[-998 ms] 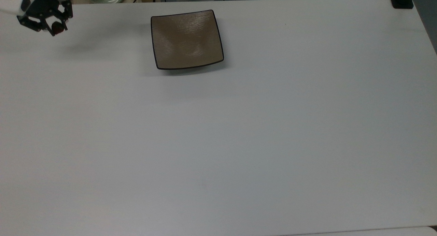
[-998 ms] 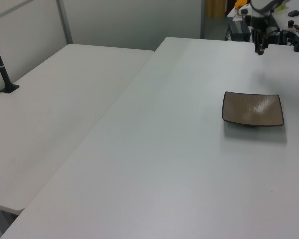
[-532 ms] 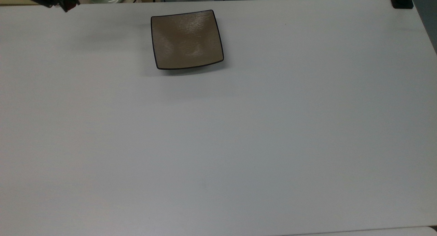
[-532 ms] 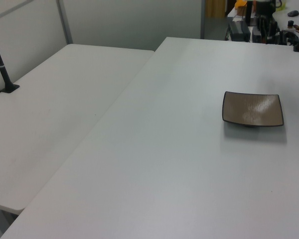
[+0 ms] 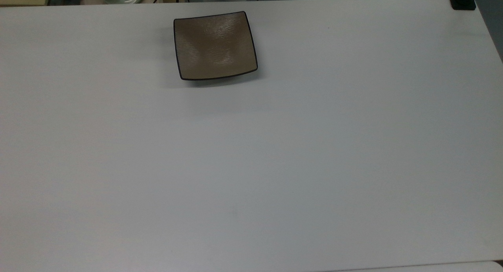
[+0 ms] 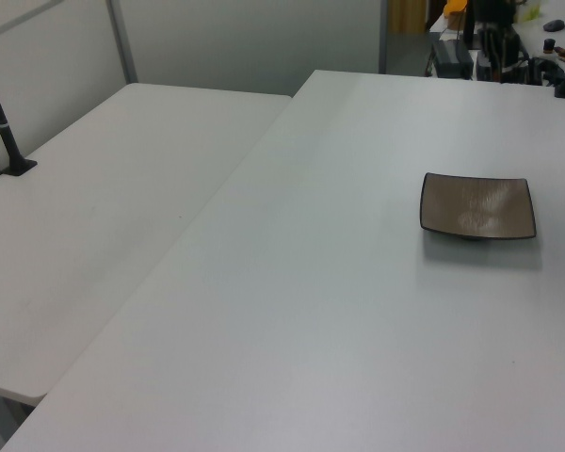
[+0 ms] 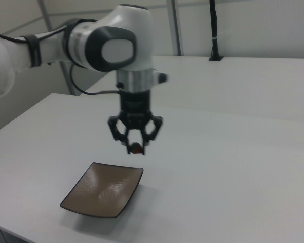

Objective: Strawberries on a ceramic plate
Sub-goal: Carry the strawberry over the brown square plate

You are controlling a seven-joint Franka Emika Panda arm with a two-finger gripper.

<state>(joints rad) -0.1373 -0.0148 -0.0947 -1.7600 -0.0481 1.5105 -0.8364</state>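
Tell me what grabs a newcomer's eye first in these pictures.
First comes the white robot arm reaching in from the right view's left, its tool pinching a tiny red strawberry in the air. Just below it in the right view sits the square tan ceramic plate, empty, on the wide white table.

Over the last second my end effector (image 7: pixel 136 147), clamped on the strawberry (image 7: pixel 137 148), travelled from the top view's upper left corner along the bench's (image 5: pixel 251 166) far edge toward the top view's right, ending beyond that edge.
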